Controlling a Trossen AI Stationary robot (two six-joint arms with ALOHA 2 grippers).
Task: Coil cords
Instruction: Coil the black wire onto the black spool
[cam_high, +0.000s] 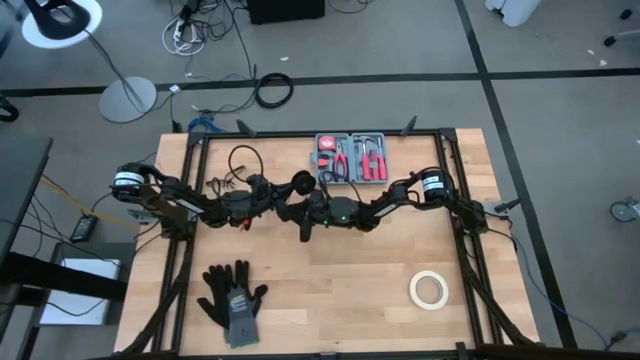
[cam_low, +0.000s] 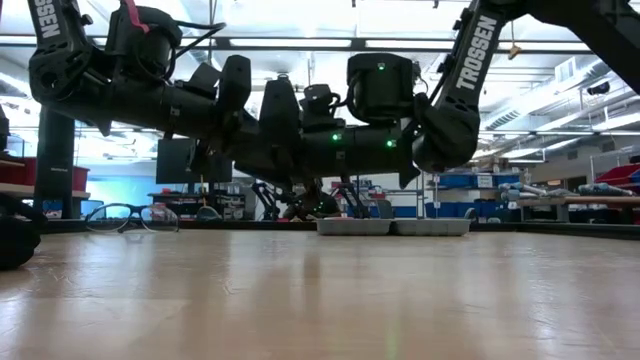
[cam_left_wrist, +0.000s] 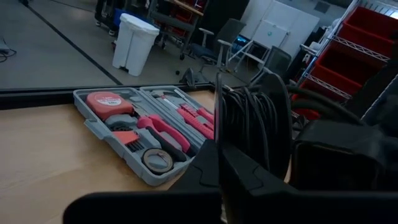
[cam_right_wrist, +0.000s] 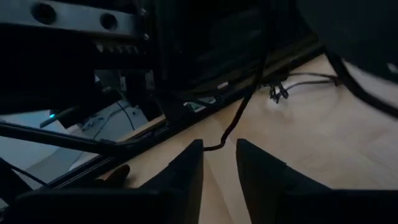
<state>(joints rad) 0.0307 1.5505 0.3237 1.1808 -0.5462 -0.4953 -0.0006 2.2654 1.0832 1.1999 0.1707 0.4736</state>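
Observation:
The thin black cord lies partly in a loose loop (cam_high: 240, 160) on the table's far left, with small connectors (cam_right_wrist: 277, 93) beside it. Part of it is wound into a coil (cam_left_wrist: 249, 118) that stands upright just past my left gripper (cam_left_wrist: 221, 163), which is shut on it. That coil also shows in the high view (cam_high: 299, 182). Both arms meet above the table's middle. My right gripper (cam_right_wrist: 219, 163) is open, and a strand of the cord (cam_right_wrist: 239, 112) runs down to just in front of its fingertips. I cannot tell whether the strand touches them. My left gripper pinches the coil's near edge (cam_left_wrist: 219, 134) between its two fingers. The coil stands upright beyond the fingertips, clear of the table. My own fingers hide the exact place of contact.
An open grey tool case (cam_high: 352, 158) with red-handled tools lies at the far middle, close to the coil. A white tape roll (cam_high: 428, 289) lies near right and black gloves (cam_high: 232, 295) near left. Black frame rails (cam_high: 455, 200) run along the table's sides.

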